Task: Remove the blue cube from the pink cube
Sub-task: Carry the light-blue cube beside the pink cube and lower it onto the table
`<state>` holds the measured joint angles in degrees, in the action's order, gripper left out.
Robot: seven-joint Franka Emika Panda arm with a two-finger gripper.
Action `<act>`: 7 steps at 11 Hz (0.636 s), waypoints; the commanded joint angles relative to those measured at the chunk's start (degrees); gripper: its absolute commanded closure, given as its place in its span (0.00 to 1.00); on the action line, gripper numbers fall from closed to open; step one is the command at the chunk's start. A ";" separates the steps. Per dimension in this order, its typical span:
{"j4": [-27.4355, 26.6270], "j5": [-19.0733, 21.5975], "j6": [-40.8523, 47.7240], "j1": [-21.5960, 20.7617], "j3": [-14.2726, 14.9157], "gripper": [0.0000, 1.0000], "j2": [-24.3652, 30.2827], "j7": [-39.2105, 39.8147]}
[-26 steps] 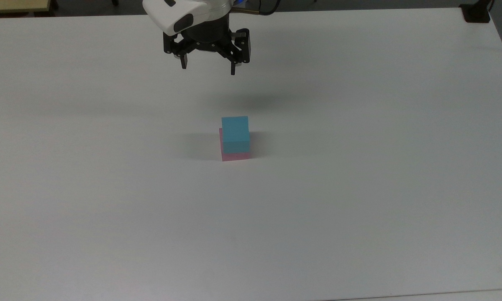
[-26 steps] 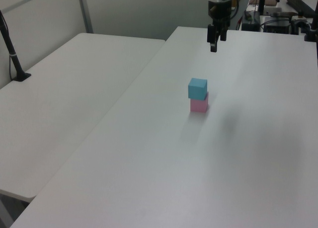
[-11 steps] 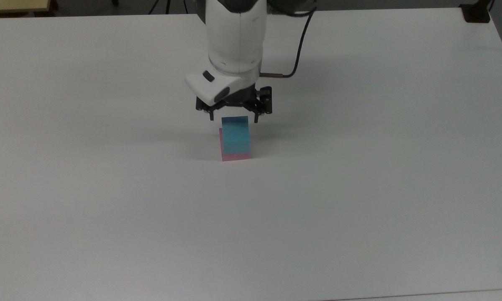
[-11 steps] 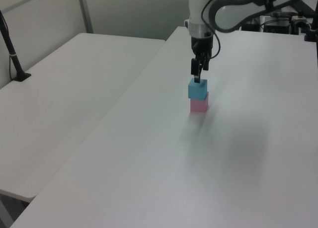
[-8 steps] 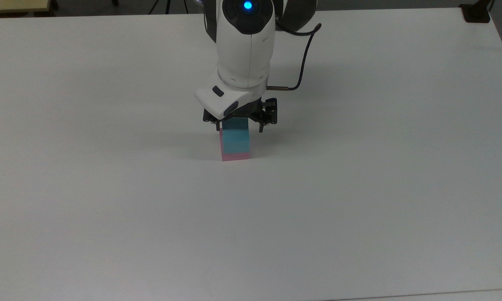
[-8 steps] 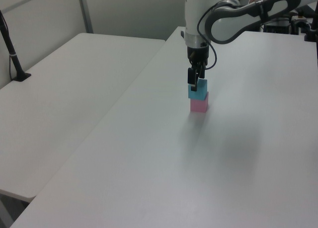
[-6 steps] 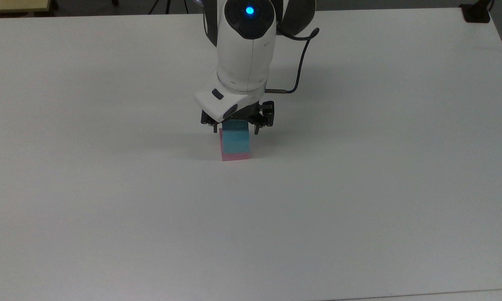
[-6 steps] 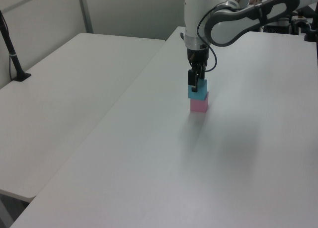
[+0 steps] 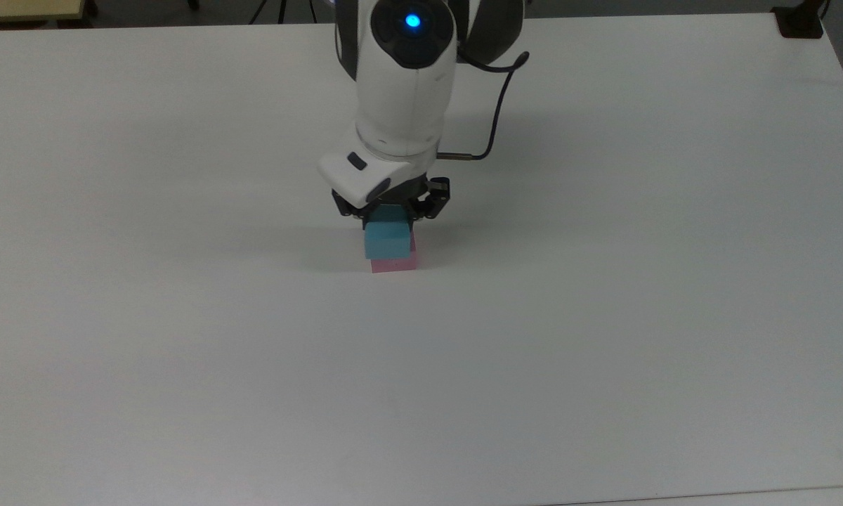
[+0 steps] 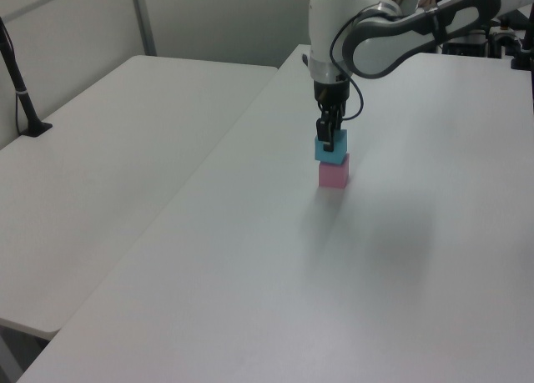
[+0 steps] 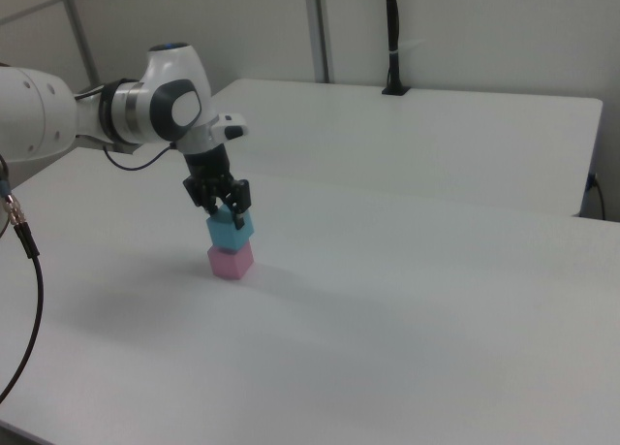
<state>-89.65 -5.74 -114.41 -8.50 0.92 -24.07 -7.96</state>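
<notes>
Claw [image 9: 390,219]: pinching blue cube [image 9: 387,240] from directly above, fingers on opposite sides.
Blue cube: gripped between the fingers, shifted toward the top view's left, over pink cube [image 9: 395,263].
Pink cube: resting on worktop [image 9: 604,316].
Likely exit: straight up.

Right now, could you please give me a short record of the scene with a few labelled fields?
surface: white table
blue cube: clamped in the end effector, turned slightly askew over the pink cube
pink cube: flat on the table, directly under the blue cube
contact between cubes: in the right view the blue cube is right over the pink cube; whether they touch cannot be told
end effector state: closed on the blue cube from above
task status: blue cube gripped, not yet moved aside
</notes>
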 commanded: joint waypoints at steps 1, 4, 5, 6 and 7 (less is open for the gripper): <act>0.18 1.70 2.18 6.27 1.10 0.77 1.75 11.34; 0.00 0.91 -1.40 12.87 1.19 0.64 -2.02 17.26; -0.09 0.48 -3.51 14.28 1.19 0.53 -3.52 17.45; -0.09 -0.31 -4.93 14.99 1.19 0.44 -4.75 17.45; -0.18 -1.28 -5.46 15.26 1.19 0.33 -5.20 17.45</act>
<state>-89.46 -5.54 -117.39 6.57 2.09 -27.81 8.75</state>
